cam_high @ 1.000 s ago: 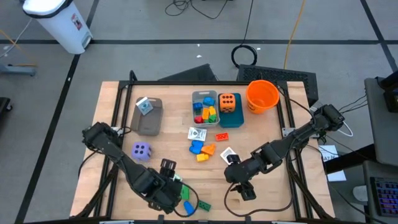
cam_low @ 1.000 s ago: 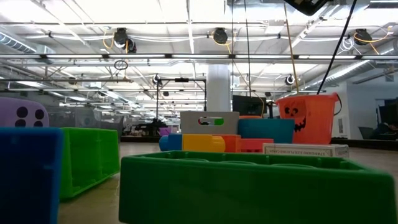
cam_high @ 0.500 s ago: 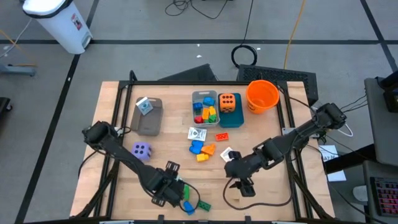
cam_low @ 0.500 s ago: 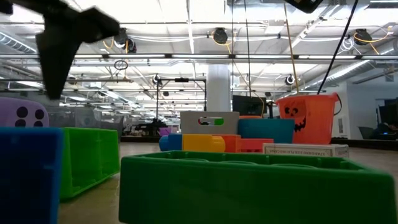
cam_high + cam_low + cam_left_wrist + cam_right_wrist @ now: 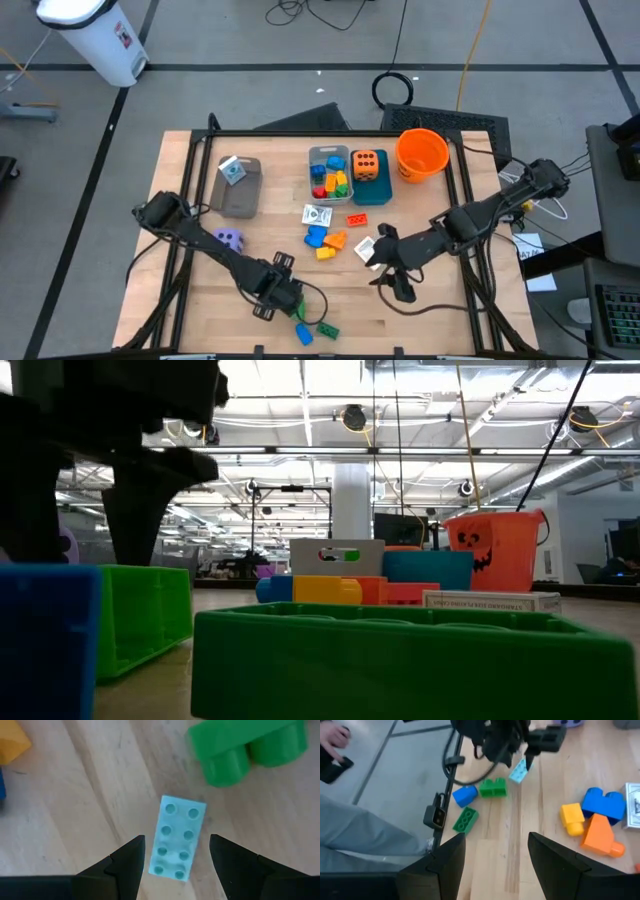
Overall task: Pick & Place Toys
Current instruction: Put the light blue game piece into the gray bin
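Observation:
A light blue brick (image 5: pixel 176 840) lies flat on the wooden table, studs up, and also shows in the right wrist view (image 5: pixel 520 770). My left gripper (image 5: pixel 175 865) is open low over it near the front edge (image 5: pixel 275 293), one finger on either side, touching nothing. Green bricks (image 5: pixel 492 787) (image 5: pixel 466 819) and a blue one (image 5: pixel 465 795) lie beside it. My right gripper (image 5: pixel 395 280) is open and empty above the table's front right. The purple die (image 5: pixel 230 238) sits partly under my left arm.
Yellow, blue and orange bricks (image 5: pixel 325 243), a red brick (image 5: pixel 357 219) and white packets (image 5: pixel 317 215) lie mid-table. Behind them stand a grey bin (image 5: pixel 238 186), a bin of bricks (image 5: pixel 329 175), a teal bin with the orange die (image 5: pixel 368 165) and the orange bucket (image 5: pixel 420 153). A person's hand (image 5: pixel 335 737) shows off the table.
My left gripper has come down toward the table and a little away from the near edge, entering the low view as a dark shape. My right gripper has risen higher above the table. No brick has moved.

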You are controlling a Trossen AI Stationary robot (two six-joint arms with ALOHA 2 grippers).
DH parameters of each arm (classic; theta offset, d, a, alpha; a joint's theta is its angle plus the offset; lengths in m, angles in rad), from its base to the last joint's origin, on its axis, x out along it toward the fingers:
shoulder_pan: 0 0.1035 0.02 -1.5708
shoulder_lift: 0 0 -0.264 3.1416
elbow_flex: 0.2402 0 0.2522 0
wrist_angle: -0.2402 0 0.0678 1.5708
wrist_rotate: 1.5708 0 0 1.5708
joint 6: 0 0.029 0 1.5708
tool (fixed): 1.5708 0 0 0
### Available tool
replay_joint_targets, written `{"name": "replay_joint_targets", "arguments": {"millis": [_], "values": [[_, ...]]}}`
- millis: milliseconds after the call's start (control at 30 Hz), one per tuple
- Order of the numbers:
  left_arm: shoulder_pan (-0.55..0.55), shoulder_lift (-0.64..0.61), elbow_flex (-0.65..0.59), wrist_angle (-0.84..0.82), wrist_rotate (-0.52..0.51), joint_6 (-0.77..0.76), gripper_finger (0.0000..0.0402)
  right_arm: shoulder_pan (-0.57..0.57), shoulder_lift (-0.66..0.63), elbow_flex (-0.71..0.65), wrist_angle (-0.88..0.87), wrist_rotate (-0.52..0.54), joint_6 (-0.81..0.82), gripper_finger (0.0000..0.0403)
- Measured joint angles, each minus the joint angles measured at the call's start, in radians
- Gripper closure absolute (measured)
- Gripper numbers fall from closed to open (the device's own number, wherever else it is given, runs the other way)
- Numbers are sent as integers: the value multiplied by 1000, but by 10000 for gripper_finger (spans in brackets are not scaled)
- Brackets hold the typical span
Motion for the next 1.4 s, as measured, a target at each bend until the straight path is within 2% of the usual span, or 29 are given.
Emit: {"name": "replay_joint_targets", "arguments": {"millis": [167,267,567,900,1033,1400], "values": [[27,0,-39,64,99,51,169,0,-18,0,-1,28,4,195],[34,-4,-56,83,113,67,169,0,-21,0,-3,27,13,195],[56,-3,-62,85,27,92,170,0,-20,0,-9,51,14,195],[59,-14,-63,72,32,116,170,-19,-20,0,-15,52,7,195],[63,-44,-64,59,-9,121,170,-38,-20,1,-15,49,-1,195],[68,-29,-64,67,7,220,170,-66,-20,1,-15,45,-5,195]]}}
